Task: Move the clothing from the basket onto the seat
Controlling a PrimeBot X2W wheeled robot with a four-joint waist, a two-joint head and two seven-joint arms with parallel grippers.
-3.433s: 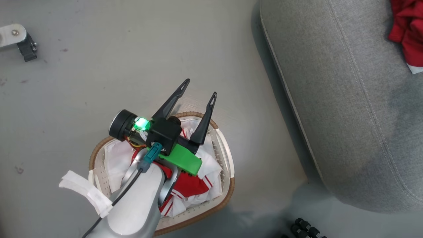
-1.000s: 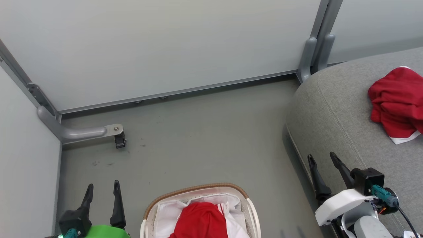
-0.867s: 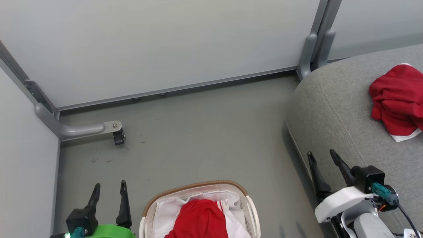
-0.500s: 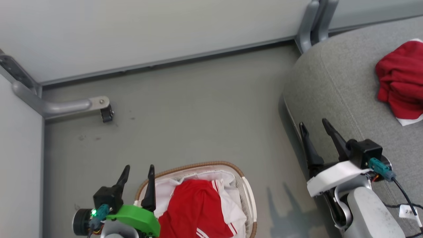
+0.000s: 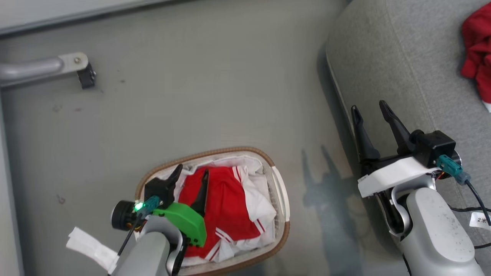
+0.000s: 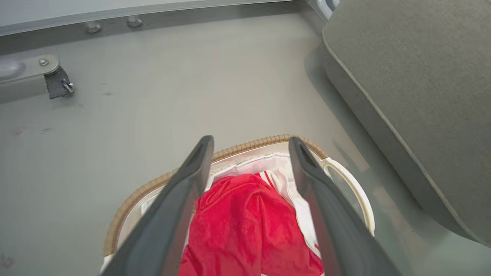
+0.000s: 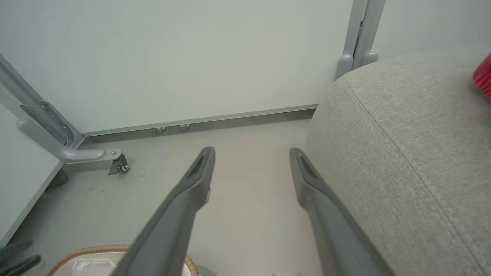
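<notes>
The left claw, fingers spread and empty, has come in over the basket since half a second ago, when it stood at the left rim. It hangs above the red clothing heaped inside. The right claw, likewise spread and empty, hovers at the seat's rounded edge. Bare floor separates basket and seat. Another red garment lies on the seat's right.

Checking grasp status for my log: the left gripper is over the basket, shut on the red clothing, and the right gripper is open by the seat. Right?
No: the left gripper is over the basket but open, with the red clothing showing between its spread fingers, as the left wrist view shows. The right gripper is open by the seat.
</notes>
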